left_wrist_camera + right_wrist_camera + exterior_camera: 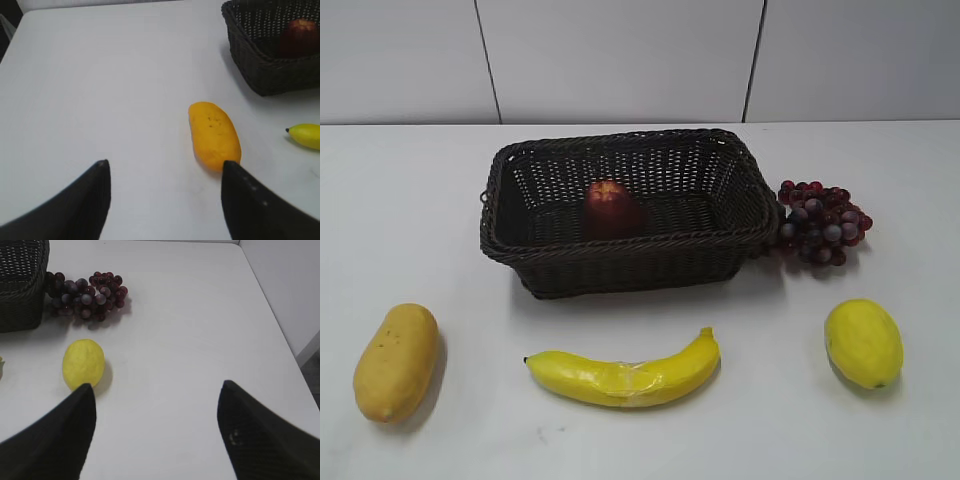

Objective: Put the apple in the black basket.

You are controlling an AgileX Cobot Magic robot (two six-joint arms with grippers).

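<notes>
The dark red apple [611, 208] sits inside the black basket [620, 255] at the middle back of the table. It also shows in the left wrist view [301, 37], inside the basket [260, 70] at the upper right. My left gripper [165, 170] is open and empty above bare table, far from the basket. My right gripper [157, 395] is open and empty above bare table; a corner of the basket [20, 295] shows at its upper left. Neither gripper appears in the exterior view.
An orange mango [396, 361] [214, 135] lies front left. A banana [625, 376] [306, 135] lies in front of the basket. A yellow lemon [863, 343] [83, 364] lies front right. Purple grapes [822, 221] [85, 295] lie right of the basket. The table's right edge [280, 330] is near.
</notes>
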